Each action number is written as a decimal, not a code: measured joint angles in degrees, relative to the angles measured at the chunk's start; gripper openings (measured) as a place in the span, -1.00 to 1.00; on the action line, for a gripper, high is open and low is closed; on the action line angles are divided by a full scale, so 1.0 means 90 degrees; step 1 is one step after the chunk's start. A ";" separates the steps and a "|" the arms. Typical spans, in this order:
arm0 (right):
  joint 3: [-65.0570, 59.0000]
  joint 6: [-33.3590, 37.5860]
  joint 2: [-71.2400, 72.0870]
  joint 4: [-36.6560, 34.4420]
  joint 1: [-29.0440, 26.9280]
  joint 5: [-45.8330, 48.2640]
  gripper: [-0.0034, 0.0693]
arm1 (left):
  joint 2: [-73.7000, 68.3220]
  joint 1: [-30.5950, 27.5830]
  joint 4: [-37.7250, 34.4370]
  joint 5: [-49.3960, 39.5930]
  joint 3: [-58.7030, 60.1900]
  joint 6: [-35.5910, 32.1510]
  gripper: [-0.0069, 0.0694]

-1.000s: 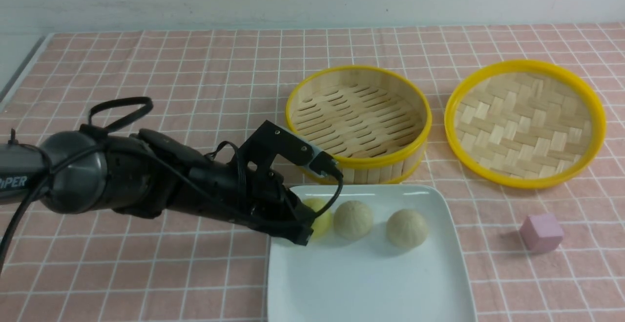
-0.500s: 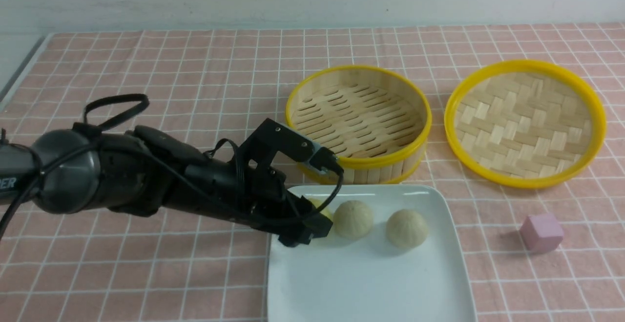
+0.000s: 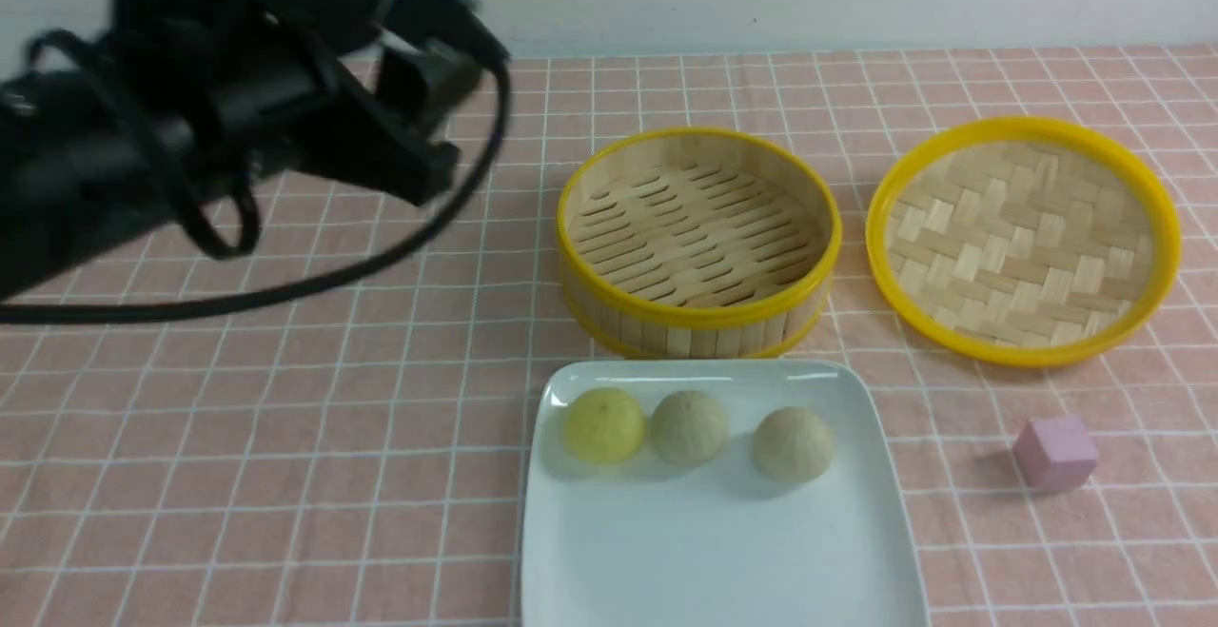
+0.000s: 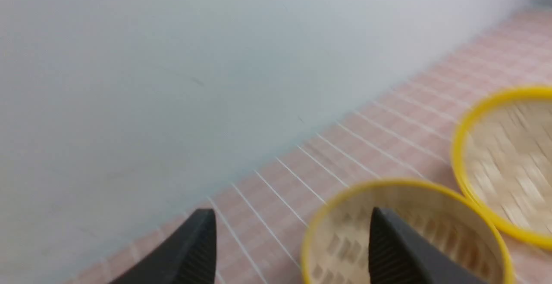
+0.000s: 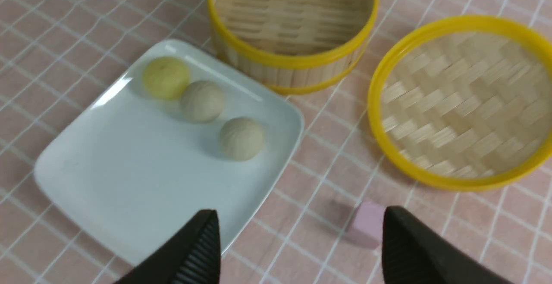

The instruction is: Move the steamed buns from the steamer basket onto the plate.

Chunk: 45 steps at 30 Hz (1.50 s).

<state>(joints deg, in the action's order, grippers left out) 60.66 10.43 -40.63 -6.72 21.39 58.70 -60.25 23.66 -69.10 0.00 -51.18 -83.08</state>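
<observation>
Three small round buns — one pale yellow (image 3: pixel 603 424), two beige-white (image 3: pixel 689 427) (image 3: pixel 793 443) — sit in a row on the glossy white rounded-square plate (image 3: pixel 714 551); the round slatted bamboo steamer basket (image 3: pixel 697 318) beside it is bare. Both the left gripper (image 4: pixel 289 249) and right gripper (image 5: pixel 297 249) gape wide, holding nothing. Little looks risky now — perhaps the left arm's slack black cable (image 3: pixel 381 256) dragging across the basket.

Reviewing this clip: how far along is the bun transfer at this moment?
Looks done: the yellow bun and two beige buns sit on the plate; the steamer basket is empty. Nothing in hand: left gripper and right gripper are open, holding nothing. Nothing visibly remains.
</observation>
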 joint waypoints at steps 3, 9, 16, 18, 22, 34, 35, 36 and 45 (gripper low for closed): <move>0.0000 0.0000 0.0000 0.0318 0.0000 -0.0360 0.46 | 0.0780 0.0000 -0.0377 0.0675 0.0000 -0.0280 0.37; 0.0000 0.0000 0.0000 0.0458 0.0000 -0.0564 0.46 | 0.1838 0.0000 -0.2605 0.2193 0.0007 -0.2639 0.25; 0.0000 0.0000 0.0000 0.0465 0.0000 -0.0570 0.46 | 0.1968 0.0000 -0.3316 0.4250 0.0098 -0.4097 0.09; 0.0000 0.0000 0.0000 0.0465 0.0000 -0.0570 0.46 | 0.1968 0.0000 -0.3353 0.4440 0.0097 -0.4135 0.05; 0.0000 0.0000 0.0000 0.0457 0.0000 -0.0570 0.46 | 0.1968 0.0000 -0.3372 0.4556 0.0097 -0.4084 0.00; 0.0000 0.0000 0.0000 0.0446 0.0000 -0.0564 0.46 | 0.1948 0.0000 -0.3312 0.1930 0.0097 -0.1282 -0.05; 0.0000 0.0000 0.0000 0.0446 0.0000 -0.0564 0.46 | 0.1923 0.0000 -0.3295 0.1553 0.0104 -0.0983 -0.05; 0.0000 0.0000 0.0000 0.0446 0.0000 -0.0564 0.46 | 0.1914 0.0000 -0.3276 0.1429 0.0104 -0.0892 -0.06; 0.0000 -0.0285 0.0000 0.0864 0.0000 -0.1117 0.46 | 0.1787 0.0000 -0.3100 -0.1004 0.0424 0.0574 -0.11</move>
<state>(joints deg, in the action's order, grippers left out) 60.66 7.87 -40.63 1.05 21.39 48.65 -44.16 23.66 -97.00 -9.04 -47.37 -77.91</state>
